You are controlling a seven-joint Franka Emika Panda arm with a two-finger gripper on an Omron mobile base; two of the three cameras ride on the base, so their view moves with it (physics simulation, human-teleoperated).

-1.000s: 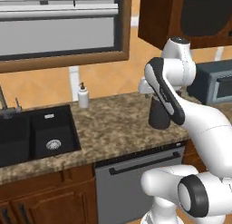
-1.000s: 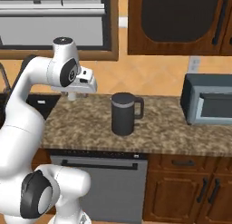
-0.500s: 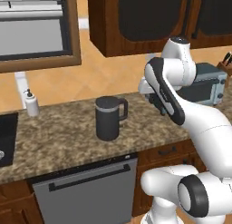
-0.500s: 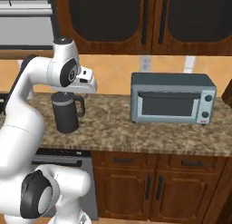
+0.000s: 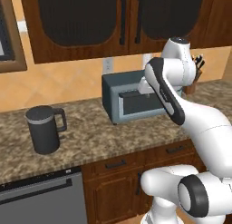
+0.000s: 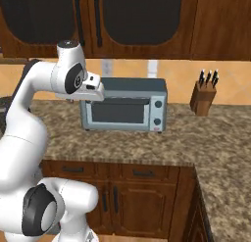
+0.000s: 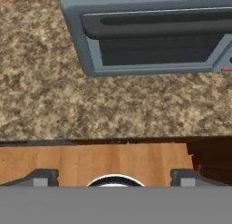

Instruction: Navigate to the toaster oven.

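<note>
Toaster oven (image 6: 123,105) sits between kettle (image 5: 44,129) and knife block (image 6: 203,96).

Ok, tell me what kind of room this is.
A kitchen, rendered: a toaster oven and knife block sit on a granite counter, a kettle farther along, under dark wooden cabinets.

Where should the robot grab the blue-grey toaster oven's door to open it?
Probably by the horizontal bar handle along the top of the dark glass door on the blue-grey metal toaster oven. It should come from the front, since the bar stands out toward the room.
</note>
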